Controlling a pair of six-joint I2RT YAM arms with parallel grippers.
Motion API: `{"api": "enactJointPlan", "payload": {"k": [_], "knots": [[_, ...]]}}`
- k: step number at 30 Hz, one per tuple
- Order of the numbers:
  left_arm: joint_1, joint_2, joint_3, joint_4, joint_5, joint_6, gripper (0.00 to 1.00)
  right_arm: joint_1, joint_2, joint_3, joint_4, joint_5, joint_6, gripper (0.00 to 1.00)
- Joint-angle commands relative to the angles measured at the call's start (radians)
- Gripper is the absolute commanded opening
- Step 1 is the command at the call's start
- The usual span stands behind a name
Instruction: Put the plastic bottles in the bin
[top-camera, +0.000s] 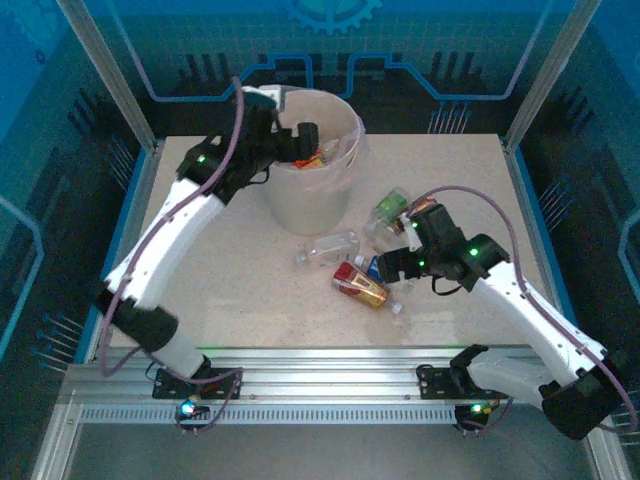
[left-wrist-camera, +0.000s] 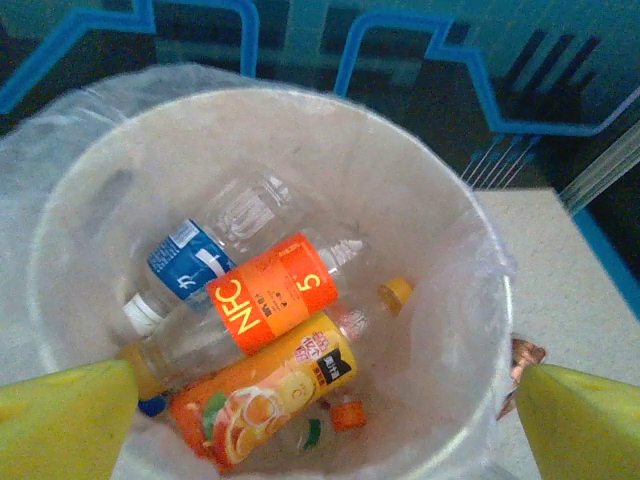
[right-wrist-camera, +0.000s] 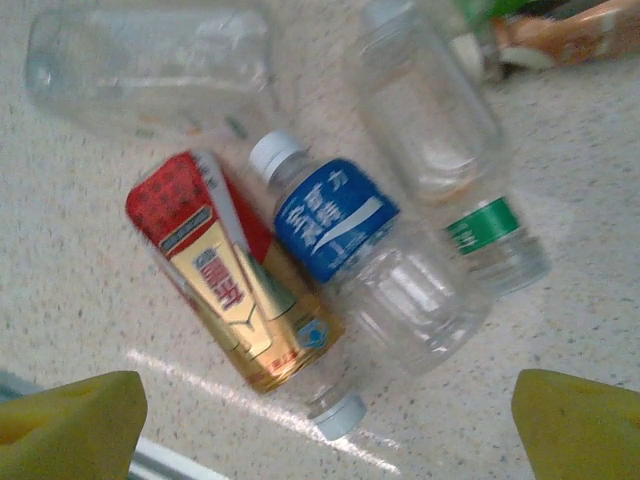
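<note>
My left gripper (top-camera: 302, 140) hangs open over the mouth of the bin (top-camera: 335, 205), a whitish bucket with a clear liner. Between its yellow fingers (left-wrist-camera: 62, 420) nothing is held. Down inside the bin (left-wrist-camera: 440, 200) lie a blue-labelled bottle (left-wrist-camera: 185, 268), an orange NFC bottle (left-wrist-camera: 275, 296) and an orange juice bottle (left-wrist-camera: 262, 392). My right gripper (right-wrist-camera: 325, 435) is open well above the table, over a red-and-gold bottle (right-wrist-camera: 232, 278) and a blue-labelled bottle (right-wrist-camera: 345, 228) lying side by side. A green-labelled clear bottle (right-wrist-camera: 452, 150) lies beside them.
More bottles lie on the table right of the bin: a clear one (top-camera: 330, 247), a green-labelled one (top-camera: 390, 208) and a copper one (top-camera: 422, 208). Another clear bottle (right-wrist-camera: 150, 65) lies beyond the red-and-gold one. Metal frame posts (top-camera: 112, 75) stand at the table's back corners.
</note>
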Motion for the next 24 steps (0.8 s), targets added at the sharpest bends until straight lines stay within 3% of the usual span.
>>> {"api": "enactJointPlan", "payload": {"k": [1,6,11,24], "knots": [[0.001,-0.150,-0.171,0.140,-0.033,-0.062,0.99,0.073,0.044,0.010,-0.066,0.023,0.000,0.94],[0.001,-0.349,-0.434,0.260,-0.025,-0.157,0.99,0.154,0.105,-0.018,-0.051,0.041,0.003,0.98],[0.001,-0.490,-0.594,0.282,-0.054,-0.215,0.99,0.216,0.182,-0.018,-0.016,0.060,0.006,1.00],[0.002,-0.634,-0.693,0.228,-0.233,-0.223,0.99,0.238,0.334,-0.020,0.045,0.086,0.018,1.00]]}}
